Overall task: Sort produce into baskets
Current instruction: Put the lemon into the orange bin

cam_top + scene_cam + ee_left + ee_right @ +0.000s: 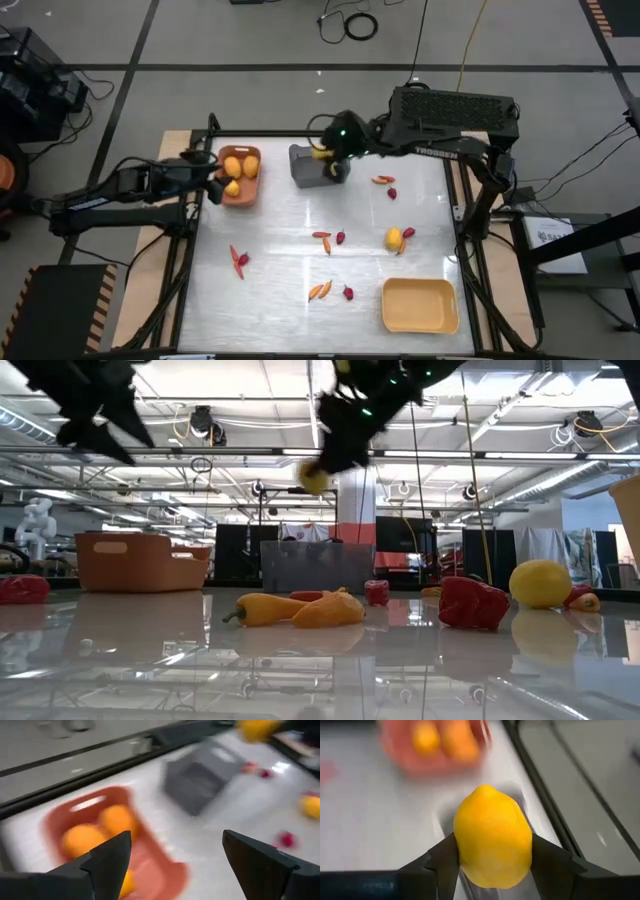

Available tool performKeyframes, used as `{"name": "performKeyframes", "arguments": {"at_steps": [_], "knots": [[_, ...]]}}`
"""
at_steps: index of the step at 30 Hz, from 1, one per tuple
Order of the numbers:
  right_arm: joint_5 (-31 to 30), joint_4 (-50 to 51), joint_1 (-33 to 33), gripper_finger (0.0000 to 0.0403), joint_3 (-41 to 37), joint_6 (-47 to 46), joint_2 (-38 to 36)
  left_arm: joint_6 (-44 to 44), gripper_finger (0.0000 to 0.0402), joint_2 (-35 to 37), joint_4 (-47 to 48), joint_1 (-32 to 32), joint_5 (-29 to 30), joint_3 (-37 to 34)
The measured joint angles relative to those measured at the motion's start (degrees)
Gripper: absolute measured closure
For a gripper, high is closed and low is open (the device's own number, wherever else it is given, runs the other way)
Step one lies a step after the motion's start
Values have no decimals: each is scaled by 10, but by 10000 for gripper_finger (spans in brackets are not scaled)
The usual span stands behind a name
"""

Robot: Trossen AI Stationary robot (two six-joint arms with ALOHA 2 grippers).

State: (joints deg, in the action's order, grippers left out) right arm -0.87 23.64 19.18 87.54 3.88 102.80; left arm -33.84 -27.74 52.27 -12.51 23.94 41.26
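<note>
My right gripper (322, 152) is shut on a yellow lemon (492, 836) above the dark grey bin (312, 167) at the table's far middle. My left gripper (213, 182) is open and empty just above the orange-brown bin (240, 175), which holds three yellow-orange fruits (100, 832). The pale yellow bin (420, 305) stands at the near right. Peppers (321, 290) and dark-red berries (348, 293) lie scattered on the table, with another lemon (394, 238). My right gripper pinches the lemon's two sides (460, 847) between its two fingers, across its middle. The lemon is lifted clear, high above the grey bin, as the low view (314, 478) shows.
A red pepper (240, 260) lies at the near left. A pepper and berry (388, 184) lie right of the grey bin. More pieces (330, 238) lie at the middle. The table's metal frame (190, 250) runs along its edges.
</note>
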Motion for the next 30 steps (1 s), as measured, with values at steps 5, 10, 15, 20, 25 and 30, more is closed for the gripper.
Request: {"name": "performKeyframes", "arguments": {"at_steps": [5,10,15,20,25,30], "knots": [[8,-213,-60,202,0,-51,54,-28,82,26,43,-13,53,0],[-1,-357,-90,202,19,-121,139,-14,82,60,41,-17,4,0],[-26,-371,-99,202,129,-138,244,-13,82,86,43,-17,-50,0],[-52,-322,-103,201,263,-142,343,-13,82,98,44,-17,-89,0],[-50,-282,-101,192,364,-159,413,-18,82,99,45,-17,-116,0],[-52,-275,-101,171,403,-157,447,-19,82,99,45,-17,-131,0]]}}
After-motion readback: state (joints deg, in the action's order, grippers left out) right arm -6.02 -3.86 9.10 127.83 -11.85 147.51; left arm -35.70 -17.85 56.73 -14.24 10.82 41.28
